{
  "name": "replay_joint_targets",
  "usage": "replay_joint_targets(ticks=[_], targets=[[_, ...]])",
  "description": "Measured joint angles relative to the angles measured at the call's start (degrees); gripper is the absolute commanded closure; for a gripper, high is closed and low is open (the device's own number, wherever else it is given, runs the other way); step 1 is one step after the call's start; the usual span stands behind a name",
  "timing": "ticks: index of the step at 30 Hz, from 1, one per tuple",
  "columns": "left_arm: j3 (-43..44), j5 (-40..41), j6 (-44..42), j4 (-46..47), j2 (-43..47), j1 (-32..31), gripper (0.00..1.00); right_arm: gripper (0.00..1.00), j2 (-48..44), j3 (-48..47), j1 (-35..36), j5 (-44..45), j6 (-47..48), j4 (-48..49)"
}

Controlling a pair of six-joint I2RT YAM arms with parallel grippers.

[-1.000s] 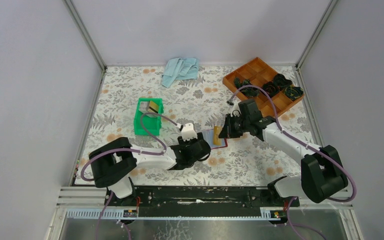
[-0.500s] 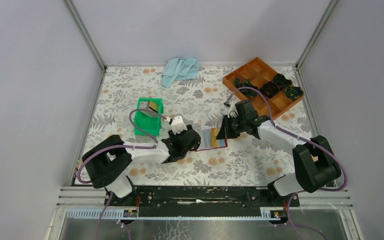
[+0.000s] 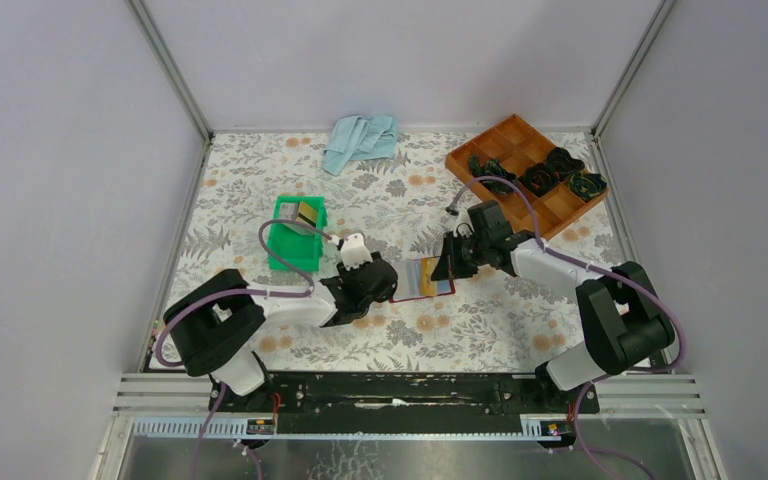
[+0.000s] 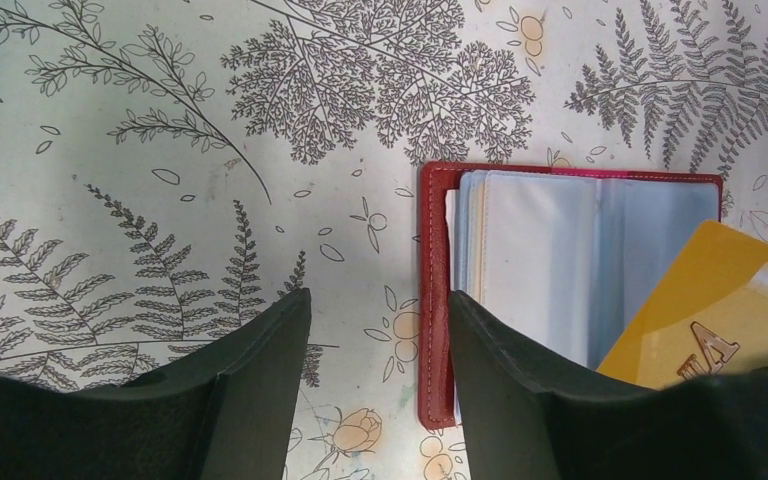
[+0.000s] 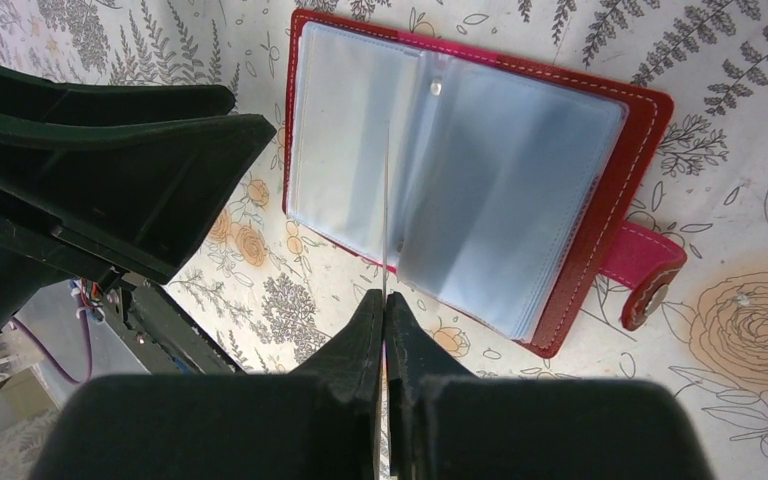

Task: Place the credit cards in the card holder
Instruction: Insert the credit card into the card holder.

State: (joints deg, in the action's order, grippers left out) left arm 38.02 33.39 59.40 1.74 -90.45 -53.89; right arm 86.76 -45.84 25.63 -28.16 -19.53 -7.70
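The card holder (image 3: 412,281) lies open on the table, dark red with pale blue-grey sleeves (image 5: 480,170) and a snap tab (image 5: 650,270). My right gripper (image 3: 448,262) is shut on a gold credit card (image 3: 438,273). The card shows edge-on in the right wrist view (image 5: 385,220), standing over the holder's pages. In the left wrist view the card (image 4: 720,320) slants over the holder's right side (image 4: 560,240). My left gripper (image 4: 375,300) is open, its jaws on either side of the holder's left red border. Another gold card (image 3: 307,212) lies in the green bin.
The green plastic bin (image 3: 290,245) stands left of the holder, behind my left arm. An orange compartment tray (image 3: 510,135) with dark items is at the back right. A blue cloth (image 3: 360,140) lies at the back.
My left gripper has shifted a little to the left. My right gripper has come down a little with the gold card.
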Motion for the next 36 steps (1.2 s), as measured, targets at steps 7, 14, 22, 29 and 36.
replay_joint_targets(ticks=[7,14,22,29,36], targets=[[-0.31,-0.31,0.02,0.09,-0.02,0.33,0.41,1.00,0.68,0.13,-0.31,-0.37,0.00,1.03],[-0.31,-1.07,0.00,0.37,-0.02,0.44,0.41,1.00,1.57,0.20,-0.35,-1.53,-0.04,2.08],[0.02,-1.27,-0.04,2.16,-1.18,0.87,0.41,1.00,2.45,0.72,-0.52,-2.97,-0.87,3.89],[0.83,-1.20,-0.09,2.08,-1.88,1.07,0.44,1.00,2.67,2.16,-1.55,-4.57,-2.58,5.86],[0.79,-1.44,-0.74,1.18,-1.81,1.51,0.57,1.00,4.13,3.91,-3.32,-7.76,-5.70,9.31]])
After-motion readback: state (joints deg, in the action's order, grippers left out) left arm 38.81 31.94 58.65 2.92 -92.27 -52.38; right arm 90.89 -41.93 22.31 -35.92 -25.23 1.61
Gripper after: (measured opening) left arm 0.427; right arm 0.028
